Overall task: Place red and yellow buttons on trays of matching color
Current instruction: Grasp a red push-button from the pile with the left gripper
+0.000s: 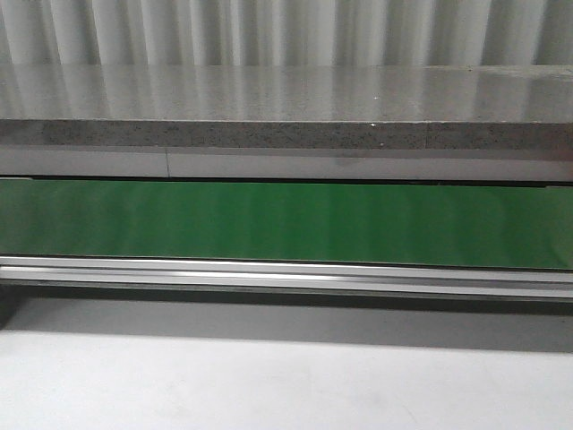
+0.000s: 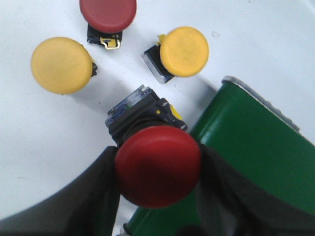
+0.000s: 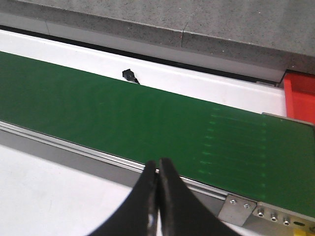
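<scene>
In the left wrist view my left gripper (image 2: 158, 169) is shut on a red button (image 2: 157, 164), its dark fingers (image 2: 96, 196) pressed on both sides of the cap, held above the white table beside the green belt. Below lie two yellow buttons (image 2: 61, 65) (image 2: 184, 51) and a second red button (image 2: 108, 13). My right gripper (image 3: 158, 169) is shut with nothing in it, hanging over the near rail of the belt. A red tray (image 3: 300, 96) shows at the far end of the belt in the right wrist view. A bit of a yellow tray is in view at the bottom right corner there. The front view shows neither gripper.
A green conveyor belt (image 1: 286, 222) with a metal rail (image 1: 286, 273) runs across the front view, a grey stone ledge (image 1: 286, 107) behind it. A small black part (image 3: 129, 75) sits on the white strip beyond the belt. White table (image 1: 269, 385) lies in front.
</scene>
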Controlling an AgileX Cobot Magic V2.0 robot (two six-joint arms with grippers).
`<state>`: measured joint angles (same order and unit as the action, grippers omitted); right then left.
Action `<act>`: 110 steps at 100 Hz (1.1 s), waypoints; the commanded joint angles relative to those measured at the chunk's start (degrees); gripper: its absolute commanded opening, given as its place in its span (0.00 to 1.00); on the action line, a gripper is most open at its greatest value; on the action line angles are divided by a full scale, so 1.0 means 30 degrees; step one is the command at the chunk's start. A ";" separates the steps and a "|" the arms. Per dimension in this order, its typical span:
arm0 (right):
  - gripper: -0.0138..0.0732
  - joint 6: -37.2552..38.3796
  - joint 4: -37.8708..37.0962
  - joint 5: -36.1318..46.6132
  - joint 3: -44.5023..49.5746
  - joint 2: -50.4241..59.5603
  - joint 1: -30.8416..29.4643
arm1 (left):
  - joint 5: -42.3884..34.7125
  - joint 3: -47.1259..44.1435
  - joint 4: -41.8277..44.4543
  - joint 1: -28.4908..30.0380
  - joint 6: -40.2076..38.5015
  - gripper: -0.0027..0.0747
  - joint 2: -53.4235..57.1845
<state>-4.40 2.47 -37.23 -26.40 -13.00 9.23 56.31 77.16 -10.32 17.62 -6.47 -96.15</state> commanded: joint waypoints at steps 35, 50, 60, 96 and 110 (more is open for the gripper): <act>0.08 -0.0195 -0.0050 0.1359 -0.0506 -0.0116 0.0082 | 0.2426 0.0523 -0.0123 -0.2568 0.2029 0.23 0.1750; 0.08 -0.0195 -0.0050 0.1359 -0.0506 -0.0116 0.0082 | 0.2701 0.0523 -0.0123 -0.3329 0.2029 0.23 0.0931; 0.08 -0.0195 -0.0050 0.1359 -0.0506 -0.0116 0.0082 | 0.2632 0.0523 -0.0123 -0.3652 0.2029 0.23 0.0339; 0.08 -0.0195 -0.0050 0.1359 -0.0506 -0.0116 0.0082 | 0.1459 0.0523 -0.1971 -0.3693 0.2511 0.82 -0.0017; 0.08 -0.0195 -0.0050 0.1359 -0.0506 -0.0116 0.0082 | 0.0606 0.0696 -0.3635 -0.3693 0.3273 0.82 0.0597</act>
<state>-4.40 2.47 -37.23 -26.40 -12.91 9.23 60.53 77.27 -16.67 6.80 2.20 -98.39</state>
